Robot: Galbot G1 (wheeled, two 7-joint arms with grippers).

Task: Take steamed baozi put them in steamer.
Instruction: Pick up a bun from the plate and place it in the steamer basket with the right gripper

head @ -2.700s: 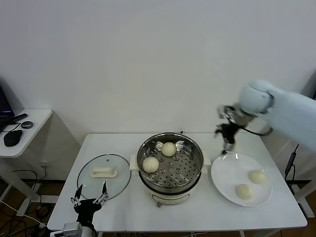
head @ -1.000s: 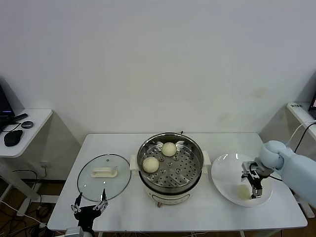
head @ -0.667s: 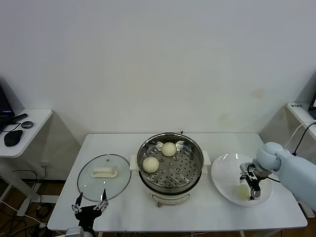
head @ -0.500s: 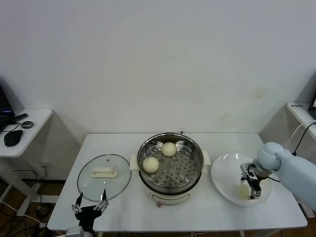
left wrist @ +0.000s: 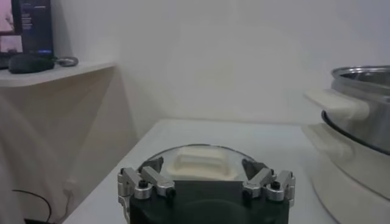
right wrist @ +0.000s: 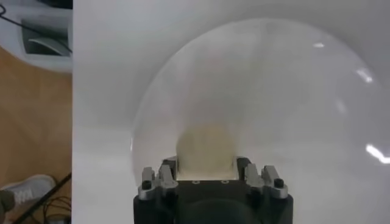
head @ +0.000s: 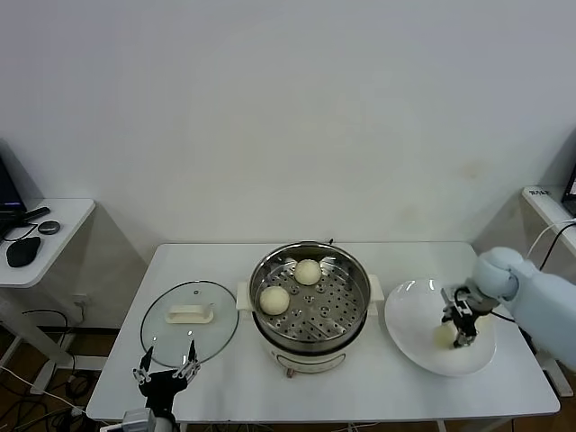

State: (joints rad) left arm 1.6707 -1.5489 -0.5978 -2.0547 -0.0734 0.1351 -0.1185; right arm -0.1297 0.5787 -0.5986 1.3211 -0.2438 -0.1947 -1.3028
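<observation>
From the head view I see my right hand [head: 461, 326] closed on a round baozi [head: 445, 336] over the plate [head: 409, 335], near the desk's [head: 225, 378] right edge. The steamer [head: 310, 301] mid-desk holds two buns [head: 274, 300], its right half bare. My left hand [head: 165, 371] waits open beside the lid [head: 189, 315].

Left wrist view: fingers [left wrist: 146, 182] spread before the lid [left wrist: 198, 161].

Right wrist view: bun [right wrist: 205, 146] between the jaws.
</observation>
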